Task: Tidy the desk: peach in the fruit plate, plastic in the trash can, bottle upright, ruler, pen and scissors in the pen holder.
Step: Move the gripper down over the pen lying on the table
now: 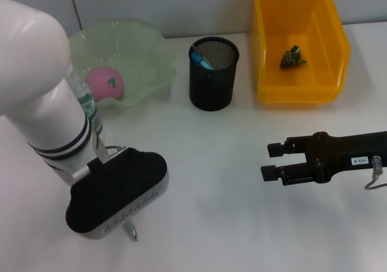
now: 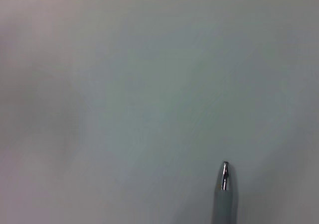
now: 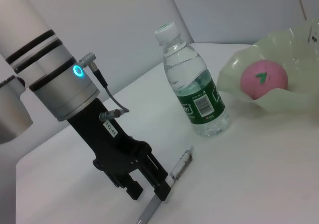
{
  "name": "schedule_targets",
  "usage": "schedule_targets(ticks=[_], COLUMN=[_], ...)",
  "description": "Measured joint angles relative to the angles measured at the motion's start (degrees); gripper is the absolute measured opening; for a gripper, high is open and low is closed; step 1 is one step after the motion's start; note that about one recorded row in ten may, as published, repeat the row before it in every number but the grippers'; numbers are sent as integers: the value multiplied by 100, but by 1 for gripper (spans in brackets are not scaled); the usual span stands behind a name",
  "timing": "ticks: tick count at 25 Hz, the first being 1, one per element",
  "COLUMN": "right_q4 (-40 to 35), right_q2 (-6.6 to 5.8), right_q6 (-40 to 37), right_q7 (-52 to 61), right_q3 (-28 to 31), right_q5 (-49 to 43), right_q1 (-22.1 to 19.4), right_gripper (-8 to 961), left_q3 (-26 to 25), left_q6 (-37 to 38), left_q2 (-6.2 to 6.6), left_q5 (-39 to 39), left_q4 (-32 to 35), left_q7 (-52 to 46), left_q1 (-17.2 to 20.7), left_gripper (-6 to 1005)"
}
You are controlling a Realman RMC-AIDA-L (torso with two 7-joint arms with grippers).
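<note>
The slim silver metal pen (image 3: 172, 180) lies flat on the white desk (image 1: 230, 223), right under your left gripper (image 3: 149, 186). In the right wrist view the black fingers (image 3: 162, 188) stand on either side of the barrel near its middle — whether they have clenched on it or only straddle it, you cannot tell from here. In the head view only the pen's tip (image 1: 132, 231) peeks out below the wrist housing, at about 6 o'clock from it, so the long axis runs roughly from 12 to 6 o'clock. The left wrist view shows the same tip (image 2: 224, 184) over bare desk.

The left arm stands steeply over the pen, wrist pointing nearly straight down.

Outward from there, the clear plastic water bottle with a green label (image 3: 195, 84) stands upright just beyond the pen. Past it, the pink peach (image 1: 105, 83) sits in the pale green wavy glass fruit plate (image 1: 151, 48). The black mesh pen holder (image 1: 213, 74) is at about 1 o'clock from your left gripper, well apart — that is where the lift must head, I judge.

Your right gripper (image 1: 272, 161) hovers with fingers spread at the desk's 3 o'clock side, holding nothing.
</note>
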Motion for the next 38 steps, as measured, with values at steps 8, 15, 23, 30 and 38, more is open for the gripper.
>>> schedule_targets(ticks=[8, 15, 23, 30, 38], right_q4=[-4, -9, -7, -6, -9], right_q2=[-8, 2, 6, 27, 29], right_q6=[0, -1, -2, 0, -1], right_q7=[71, 74, 74, 74, 73], right_q3=[0, -22, -25, -28, -18], right_q5=[0, -2, -7, -7, -7], right_q1=[13, 14, 14, 14, 11], right_gripper=[757, 758, 758, 758, 758], left_q3=[186, 272, 361, 479, 529], left_q6=[-89, -139, -198, -245, -294], left_q2=[0, 1, -6, -9, -9], left_q5=[76, 78, 96, 148, 166], left_q4=[-17, -92, -146, -144, -153], left_q7=[34, 36, 38, 49, 30], left_q1=[-47, -110, -140, -153, -167], left_gripper=[643, 517, 482, 404, 358])
